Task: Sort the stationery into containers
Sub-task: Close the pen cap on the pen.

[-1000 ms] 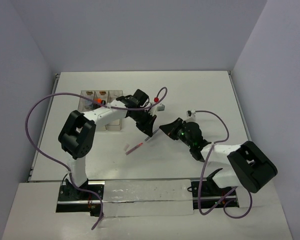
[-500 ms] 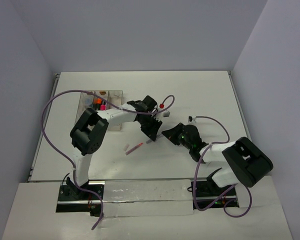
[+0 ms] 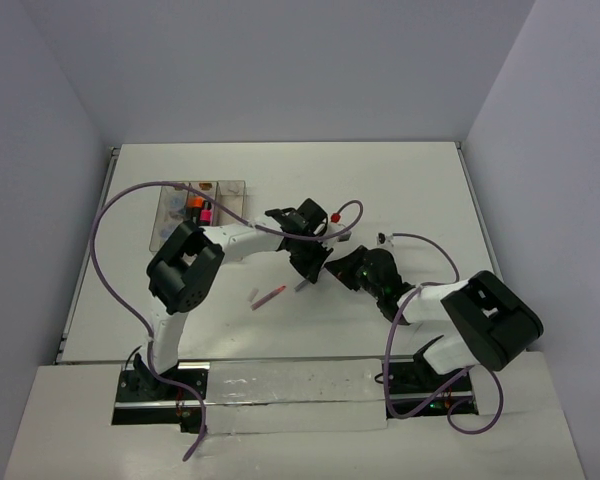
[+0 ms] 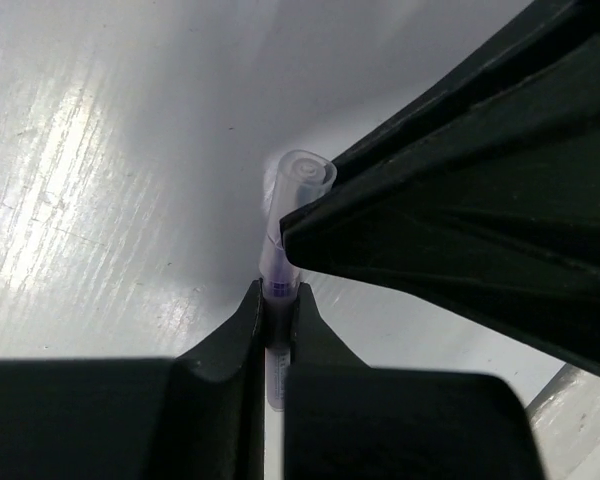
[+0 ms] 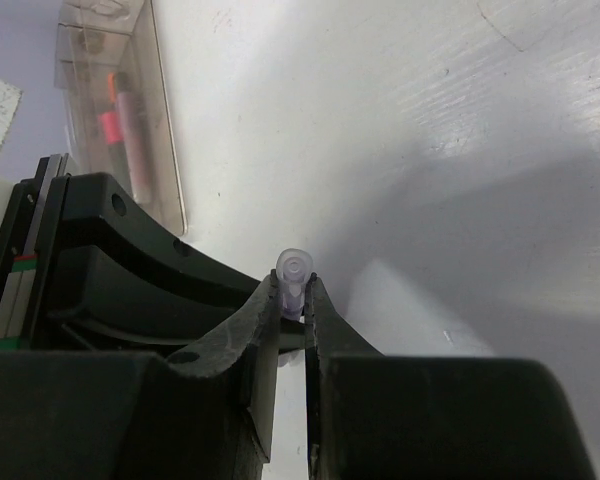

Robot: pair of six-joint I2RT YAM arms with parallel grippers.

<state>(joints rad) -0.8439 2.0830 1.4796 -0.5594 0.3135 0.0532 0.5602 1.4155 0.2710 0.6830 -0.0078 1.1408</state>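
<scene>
Left jaws and right jaws are both clenching the same thin pen (image 4: 277,262) over mid-desk, well apart from the clear tray (image 3: 168,212). It looks like a handover. The right should be releasing only once the left's grip is firm, with no twisting. The white desk (image 3: 400,185) is glaring, with plain grey walls around. A pink pen (image 3: 270,296) is lying loose nearby.

The white tabletop (image 4: 100,150) looks smooth and half-glossy, with streaky glare and fine scuff lines. The slim purple pen with a clear cap (image 4: 285,215) is shiny, see-through plastic. The left gripper (image 4: 278,295) and right gripper (image 5: 291,290) clamped on it are matt black plastic, faintly grained. At ten o'clock on the table, the clear three-compartment plastic tray (image 3: 170,215) gleams. The grey walls (image 3: 280,70) look flat matt.
</scene>
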